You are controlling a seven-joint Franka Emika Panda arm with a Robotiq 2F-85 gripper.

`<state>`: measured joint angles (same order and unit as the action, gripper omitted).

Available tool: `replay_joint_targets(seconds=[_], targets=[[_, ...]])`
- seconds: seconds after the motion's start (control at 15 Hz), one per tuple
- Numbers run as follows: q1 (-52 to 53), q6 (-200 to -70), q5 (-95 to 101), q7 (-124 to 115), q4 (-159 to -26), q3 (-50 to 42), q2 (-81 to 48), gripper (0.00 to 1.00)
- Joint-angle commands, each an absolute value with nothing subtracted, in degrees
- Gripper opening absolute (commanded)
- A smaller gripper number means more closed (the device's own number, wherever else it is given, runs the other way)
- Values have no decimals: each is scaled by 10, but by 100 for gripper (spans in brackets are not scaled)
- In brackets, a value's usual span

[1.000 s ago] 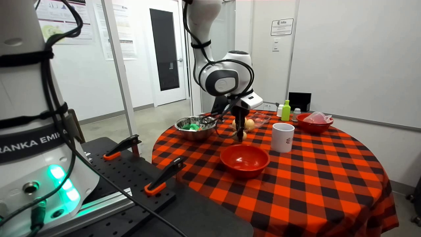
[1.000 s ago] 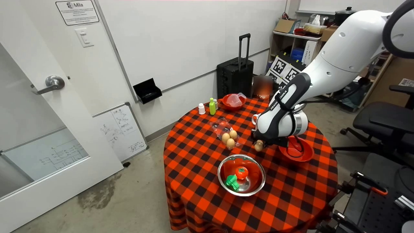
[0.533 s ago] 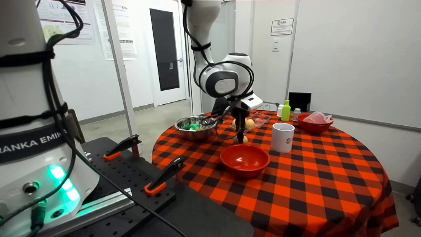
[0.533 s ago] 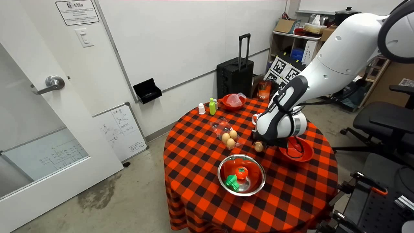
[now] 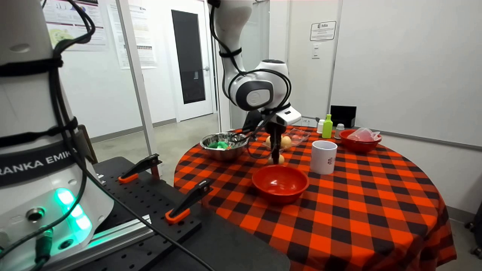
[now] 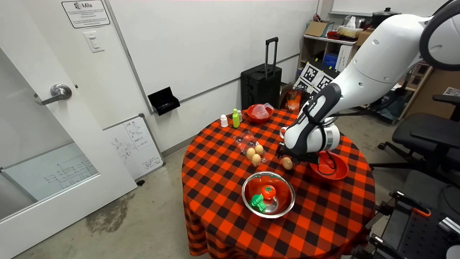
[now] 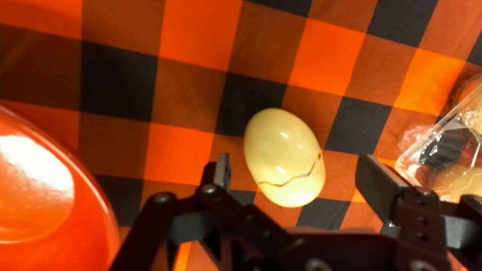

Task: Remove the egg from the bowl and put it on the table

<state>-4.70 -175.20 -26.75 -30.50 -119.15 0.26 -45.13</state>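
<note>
In an exterior view I look from close by the Franka base [image 5: 34, 195] across the checkered-cloth table [image 5: 339, 210], toward a white door [image 5: 192, 56] and the whiteboard [image 5: 406, 67]. In an exterior view I peer down from high on the side of the steel bowl [image 6: 276, 206], the arm [image 6: 384, 54] cut off at the picture's right edge. Both exterior views share the table, whiteboard and egg [image 6: 287, 163]. My wrist view faces down, close over that egg.

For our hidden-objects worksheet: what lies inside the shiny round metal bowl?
A round, red, green-topped tomato and a lumpy green piece show in the bowl; whatever lies beneath them is covered.
</note>
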Motion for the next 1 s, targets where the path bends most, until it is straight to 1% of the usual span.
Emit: replay_joint_targets(seconds=[0.0, 0.07, 0.13, 0.2, 0.33, 0.47, 0.53, 0.73, 0.93], targets=[[-42, -1744, -284, -306, -1200, 1, -427, 95], [-43, -1745, -286, -306, -1208, 2, -416, 97], [-45, -1748, -288, -303, -1221, 4, -398, 97], [-45, -1751, -290, -302, -1230, 4, -383, 100], [-44, -1751, -292, -299, -1256, 4, -341, 100], [-72, -1741, -300, -280, -1280, 40, -296, 100], [-49, -1750, -290, -296, -1235, 11, -354, 100], [-56, -1747, -297, -293, -1265, 27, -309, 100], [-57, -1747, -297, -293, -1273, 27, -304, 100]])
